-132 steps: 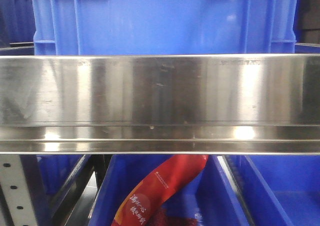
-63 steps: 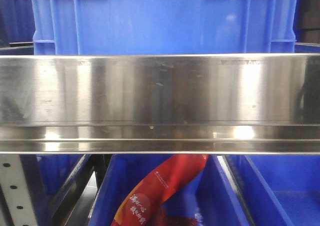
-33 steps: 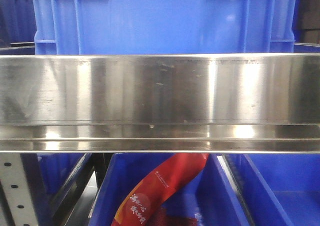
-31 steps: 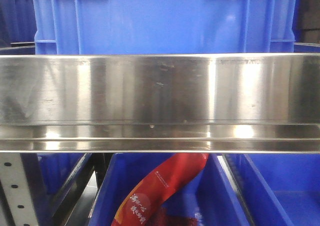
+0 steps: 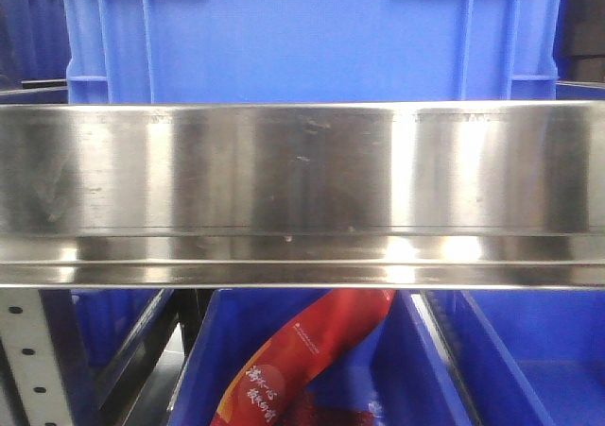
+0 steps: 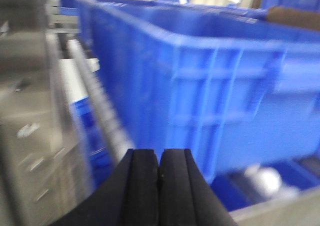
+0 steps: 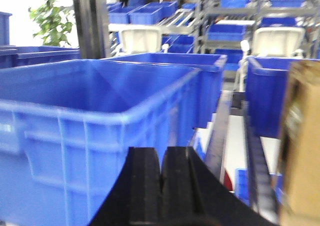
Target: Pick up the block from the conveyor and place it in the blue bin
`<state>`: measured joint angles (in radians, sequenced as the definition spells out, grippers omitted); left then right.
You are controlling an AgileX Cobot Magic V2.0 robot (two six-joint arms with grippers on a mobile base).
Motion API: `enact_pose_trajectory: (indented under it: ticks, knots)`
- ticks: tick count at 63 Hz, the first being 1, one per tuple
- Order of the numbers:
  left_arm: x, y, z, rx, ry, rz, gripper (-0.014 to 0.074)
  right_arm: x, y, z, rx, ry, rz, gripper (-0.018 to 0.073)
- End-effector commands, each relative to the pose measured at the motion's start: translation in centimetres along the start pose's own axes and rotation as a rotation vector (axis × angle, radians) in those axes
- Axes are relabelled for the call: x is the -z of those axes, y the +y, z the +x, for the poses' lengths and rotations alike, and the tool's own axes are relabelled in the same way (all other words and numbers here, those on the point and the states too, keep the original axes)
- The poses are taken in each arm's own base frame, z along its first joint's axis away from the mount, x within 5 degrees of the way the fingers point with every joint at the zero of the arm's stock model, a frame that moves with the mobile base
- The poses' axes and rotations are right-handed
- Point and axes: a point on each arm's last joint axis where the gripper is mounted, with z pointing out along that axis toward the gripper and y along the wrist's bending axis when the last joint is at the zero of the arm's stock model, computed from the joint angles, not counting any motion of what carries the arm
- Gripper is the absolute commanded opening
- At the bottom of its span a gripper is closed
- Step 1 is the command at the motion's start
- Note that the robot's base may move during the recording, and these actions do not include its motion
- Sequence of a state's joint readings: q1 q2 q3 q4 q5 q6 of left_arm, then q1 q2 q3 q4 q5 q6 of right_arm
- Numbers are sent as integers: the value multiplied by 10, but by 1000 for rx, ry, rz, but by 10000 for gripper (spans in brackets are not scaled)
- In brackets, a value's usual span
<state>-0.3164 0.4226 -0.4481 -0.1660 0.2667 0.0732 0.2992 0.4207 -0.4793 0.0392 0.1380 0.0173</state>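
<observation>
No block and no conveyor belt show in any view. A large blue bin [image 5: 312, 39] stands behind the steel band in the front view. My left gripper [image 6: 159, 158] is shut with nothing between its black fingers, and it faces the outer wall of a blue bin [image 6: 225, 85]; this view is blurred. My right gripper [image 7: 161, 158] is also shut and empty, just above and to the right of an open blue bin [image 7: 90, 116] whose inside shows bare.
A broad stainless steel band [image 5: 302, 171] spans the front view. Below it are more blue bins [image 5: 529, 360] and a red packet [image 5: 302, 350]. A cardboard box [image 7: 300, 141] stands at the right. Shelves of blue bins [image 7: 165, 10] fill the background.
Only the reflections on the steel band have shifted slightly. The bins and the red packet stand as before.
</observation>
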Motion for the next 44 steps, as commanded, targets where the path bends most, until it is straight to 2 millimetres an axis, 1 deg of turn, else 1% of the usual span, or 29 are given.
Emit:
enact_pose_trajectory:
  ticks: [1, 8, 13, 20, 28, 44]
  knots:
    - [19, 4, 9, -17, -14, -59, -111, 13, -2, 9, 10, -42, 19, -162]
    - [42, 8, 11, -37, -115, -155, -111, 23, -4, 23, 10, -17, 33, -162]
    - [51, 8, 13, -39, -166, -209, -111, 27, -3, 25, 10, 0, 33, -162]
    - [60, 9, 14, -41, -208, -270, -111, 30, -3, 24, 11, -12, 32, -162]
    - [65, 9, 14, -44, -239, -328, -111, 30, -3, 24, 11, -10, 32, -162]
    - [66, 10, 14, -44, -242, -373, -111, 30, -3, 24, 11, -13, 32, -162]
